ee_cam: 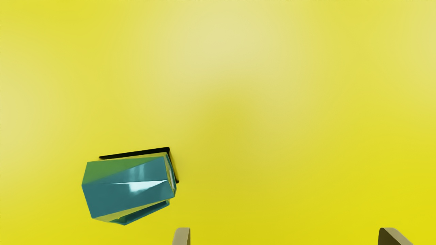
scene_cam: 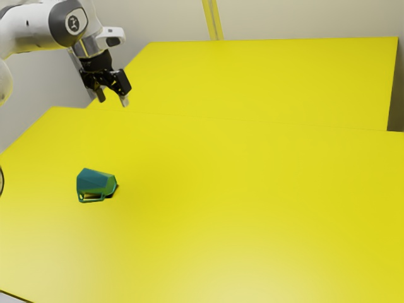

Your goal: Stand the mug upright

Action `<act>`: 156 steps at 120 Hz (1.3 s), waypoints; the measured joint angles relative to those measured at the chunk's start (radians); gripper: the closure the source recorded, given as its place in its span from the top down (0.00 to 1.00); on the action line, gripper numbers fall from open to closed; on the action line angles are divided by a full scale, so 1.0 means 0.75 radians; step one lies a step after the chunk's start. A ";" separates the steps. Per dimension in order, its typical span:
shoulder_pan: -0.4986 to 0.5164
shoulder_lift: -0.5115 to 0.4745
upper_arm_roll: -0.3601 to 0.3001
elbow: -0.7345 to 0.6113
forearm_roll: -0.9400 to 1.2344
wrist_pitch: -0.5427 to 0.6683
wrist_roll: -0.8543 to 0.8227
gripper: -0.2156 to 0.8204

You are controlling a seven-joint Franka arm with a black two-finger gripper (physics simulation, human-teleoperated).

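Note:
High above the far-left part of the table hangs my gripper (scene_cam: 112, 101) in the exterior view, its two fingers apart with nothing between them. A teal-green faceted mug (scene_cam: 95, 181) lies on its side on the table, nearer the camera and lower than the hand, its handle toward the exterior view's bottom. In the wrist view my open gripper (ee_cam: 284, 236) has the mug (ee_cam: 131, 185) off beyond one finger, not touching it; the handle lies on the side nearer the fingertips.
The yellow table (scene_cam: 240, 202) spreads widely around the mug. Behind it is another yellow surface (scene_cam: 265, 79), with a pale wall (scene_cam: 303, 19) at the back.

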 joint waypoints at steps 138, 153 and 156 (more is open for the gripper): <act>0.814 -0.343 -0.037 -1.172 -0.761 0.845 1.128 0.79; 0.877 -0.270 -0.039 -1.162 -0.820 0.919 1.290 0.79; 0.886 -0.246 -0.039 -1.151 -0.843 0.930 1.321 0.79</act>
